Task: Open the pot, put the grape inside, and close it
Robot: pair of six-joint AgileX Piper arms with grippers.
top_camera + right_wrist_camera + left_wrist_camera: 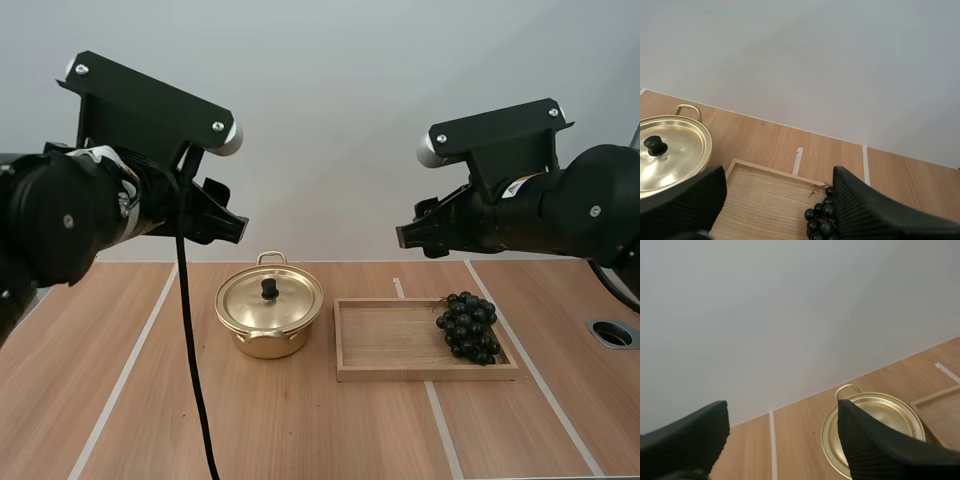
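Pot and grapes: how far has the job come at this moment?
Nothing looks done yet. The lid sits on the pot, and the grapes lie in the wooden tray beside it. Nothing is in hand: the left arm and the right arm hang above the table, jaws open and empty. Left to do: lift the lid, put the grapes in, close the pot.

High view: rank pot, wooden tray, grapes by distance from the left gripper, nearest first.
1. pot, lid on, on the table below the left gripper.
2. wooden tray, right of the pot.
3. grapes, at the tray's far right end.
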